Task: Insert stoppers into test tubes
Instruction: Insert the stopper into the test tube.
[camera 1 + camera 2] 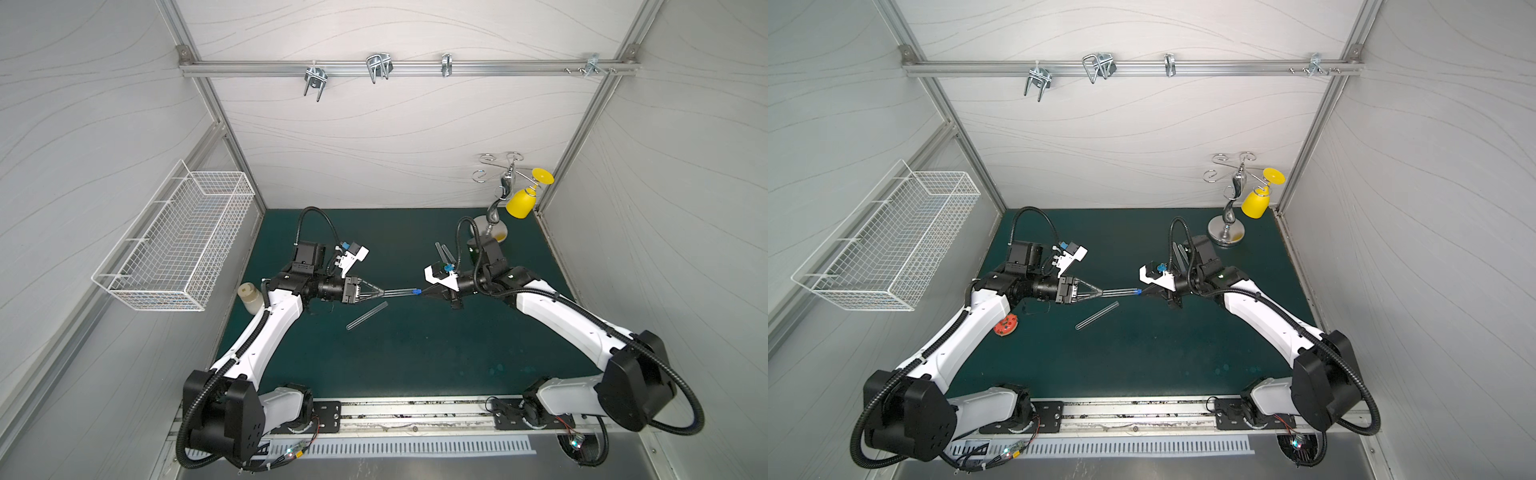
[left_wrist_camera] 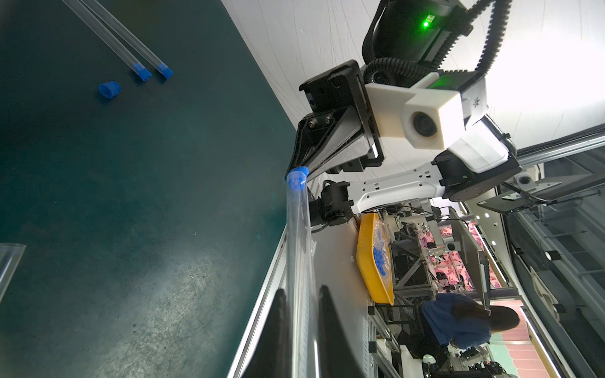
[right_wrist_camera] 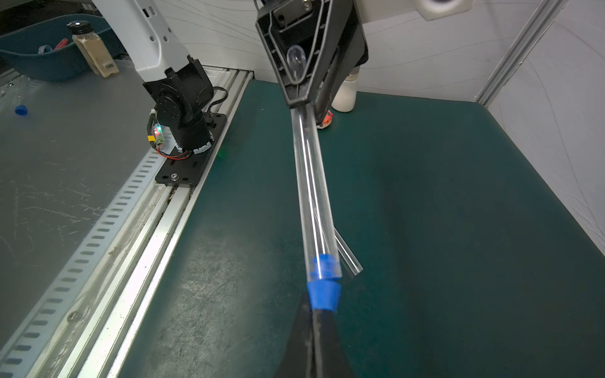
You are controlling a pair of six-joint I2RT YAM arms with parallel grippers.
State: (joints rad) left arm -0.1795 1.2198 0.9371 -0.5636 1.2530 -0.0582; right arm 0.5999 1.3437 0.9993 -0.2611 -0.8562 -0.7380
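A: Mid-mat, clear of the surface: tube (image 1: 397, 292) pinched level in the left gripper (image 1: 379, 293), near its round end. Blue stopper (image 3: 322, 281) clamped in the right gripper (image 1: 424, 292), narrow step inside the mouth, wide step outside.

B: Half-seated, by the look. Risk from here?

A: Probably a skewed push: could cock the stopper, or shove the slick tube back through the jaws. Could pop out on release if not pressed home.

B: Look of the tube?

A: Slender, glass-clear, glinting along its length. Elsewhere: open tube (image 1: 368, 316) flat on the mat (image 1: 415, 357), just toward the front edge. Two stoppered tubes (image 2: 128, 57) side by side toward the far edge, right of middle; spare stopper (image 2: 109, 89) loose beside them.
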